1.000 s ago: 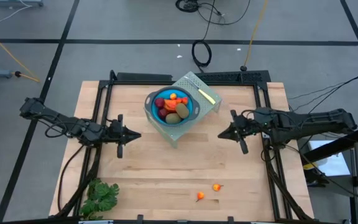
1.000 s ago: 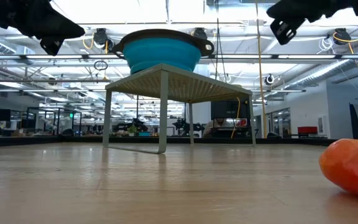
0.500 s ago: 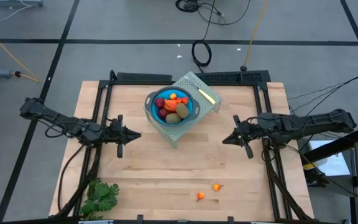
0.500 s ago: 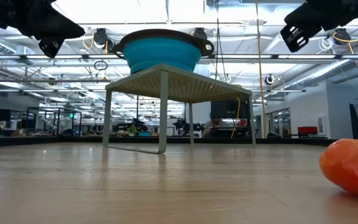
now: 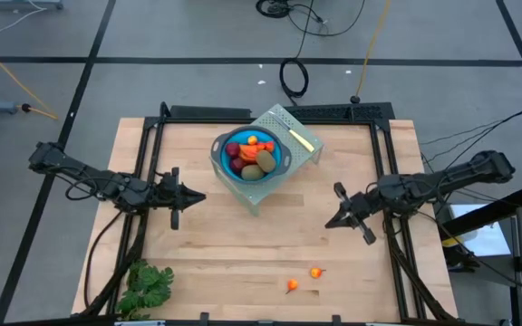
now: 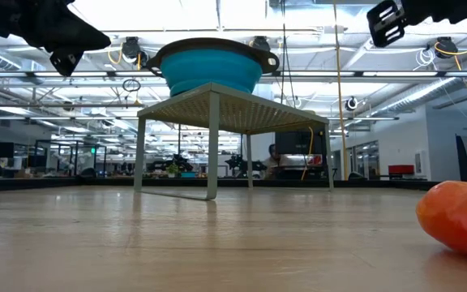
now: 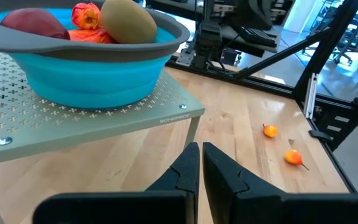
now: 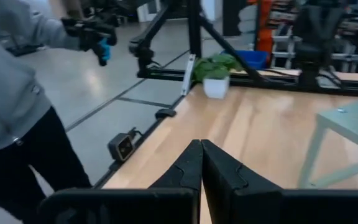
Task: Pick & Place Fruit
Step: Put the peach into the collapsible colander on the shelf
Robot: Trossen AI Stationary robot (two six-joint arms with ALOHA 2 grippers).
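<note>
Your bowl [image 5: 251,156] on the rack near the desk's back edge holds most fruit; two small orange pieces [image 5: 304,279] remain near the front edge, both end effectors [image 5: 197,196] [image 5: 331,222] closed and empty.

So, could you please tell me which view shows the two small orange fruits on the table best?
The left wrist view: both small orange fruits show clearly apart. The high view shows them tiny, the low view only one, the right wrist view none.

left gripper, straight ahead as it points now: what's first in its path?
Probably the perforated stand holding the blue bowl. The shut left gripper points toward the table's middle, at the stand's near leg; depth is unclear, so it could pass just beside it.
</note>
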